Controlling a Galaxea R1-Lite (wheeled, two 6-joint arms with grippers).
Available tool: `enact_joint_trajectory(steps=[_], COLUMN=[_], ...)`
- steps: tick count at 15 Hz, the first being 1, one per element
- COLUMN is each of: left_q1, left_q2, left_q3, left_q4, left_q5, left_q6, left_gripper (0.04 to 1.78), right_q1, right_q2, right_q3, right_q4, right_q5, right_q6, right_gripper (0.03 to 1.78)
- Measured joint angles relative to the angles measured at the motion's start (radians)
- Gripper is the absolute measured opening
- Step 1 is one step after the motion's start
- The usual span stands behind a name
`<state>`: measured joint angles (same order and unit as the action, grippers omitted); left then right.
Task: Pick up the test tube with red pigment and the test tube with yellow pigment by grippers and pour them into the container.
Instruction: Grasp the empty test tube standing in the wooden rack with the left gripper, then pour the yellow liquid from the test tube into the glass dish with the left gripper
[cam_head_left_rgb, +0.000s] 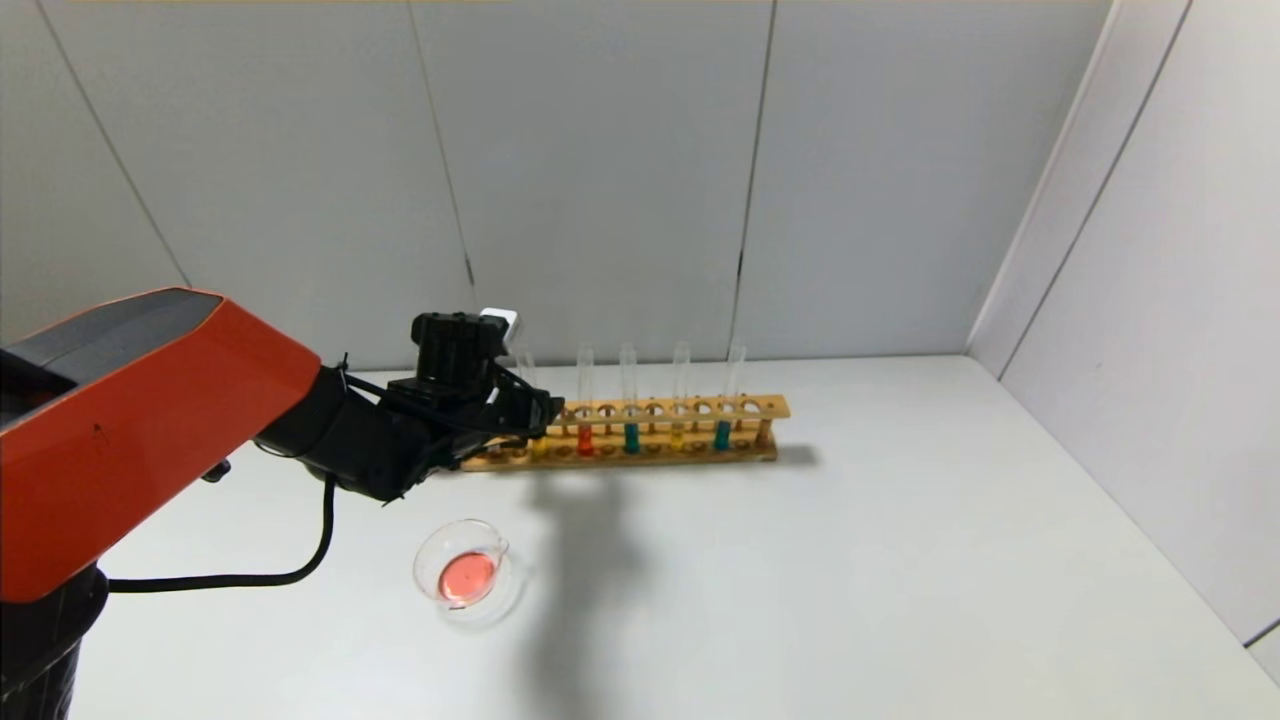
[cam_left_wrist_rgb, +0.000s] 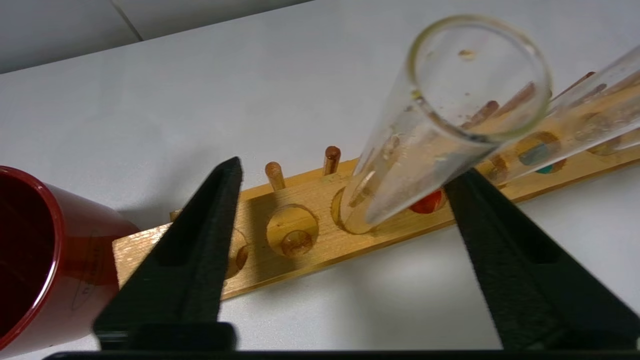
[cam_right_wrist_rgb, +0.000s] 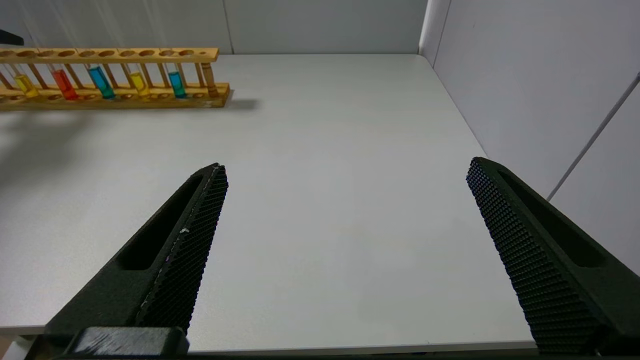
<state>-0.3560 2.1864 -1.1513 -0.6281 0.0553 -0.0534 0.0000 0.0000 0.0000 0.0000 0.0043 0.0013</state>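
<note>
A: Where is the test tube with yellow pigment (cam_left_wrist_rgb: 425, 145)?

B: Upright in a hole near the left end of the wooden rack (cam_head_left_rgb: 640, 440), between the fingers of the left end effector (cam_left_wrist_rgb: 340, 175). The fingers are spread on either side of it, and I can't see either one touching the glass.

A: And the test tube with red pigment (cam_head_left_rgb: 585, 437)?

B: In the rack just to the right of the yellow one, then a teal tube (cam_head_left_rgb: 631, 436), a second yellow tube (cam_head_left_rgb: 677, 437) and another teal one.

A: The container (cam_head_left_rgb: 468, 574)?

B: On the white table (cam_head_left_rgb: 850, 580) in front of the rack's left end, well apart from it, with a pool of red liquid in the bottom.

A: Anything else?

B: A dark red cup (cam_left_wrist_rgb: 35, 260) stands just beside the rack's left end. The right end effector (cam_right_wrist_rgb: 345, 172) hangs over bare table off to the right, fingers wide apart and holding nothing.
</note>
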Motion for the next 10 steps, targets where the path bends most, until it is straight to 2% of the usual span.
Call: enact_joint_trajectory(steps=[4, 5, 6, 7, 10], left_q1=[-0.02, -0.021, -0.022, -0.023, -0.023], left_q2=[-0.002, -0.003, -0.004, -0.005, -0.01], left_q3=[0.006, 0.007, 0.008, 0.01, 0.011], left_q4=[-0.001, -0.002, -0.007, -0.009, -0.011], left_q5=[0.008, 0.009, 0.015, 0.026, 0.035], left_q6=[0.003, 0.003, 0.004, 0.006, 0.029], left_gripper=[0.56, 0.42, 0.32, 0.3, 0.3], right_q1=[0.0, 0.0, 0.0, 0.0, 0.0], right_q2=[0.0, 0.0, 0.0, 0.0, 0.0], right_q3=[0.0, 0.0, 0.0, 0.0, 0.0], right_q4=[0.0, 0.0, 0.0, 0.0, 0.0], right_q5=[0.0, 0.0, 0.0, 0.0, 0.0], right_q6=[0.0, 0.0, 0.0, 0.0, 0.0], right_gripper=[1.75, 1.75, 1.75, 1.75, 1.75])
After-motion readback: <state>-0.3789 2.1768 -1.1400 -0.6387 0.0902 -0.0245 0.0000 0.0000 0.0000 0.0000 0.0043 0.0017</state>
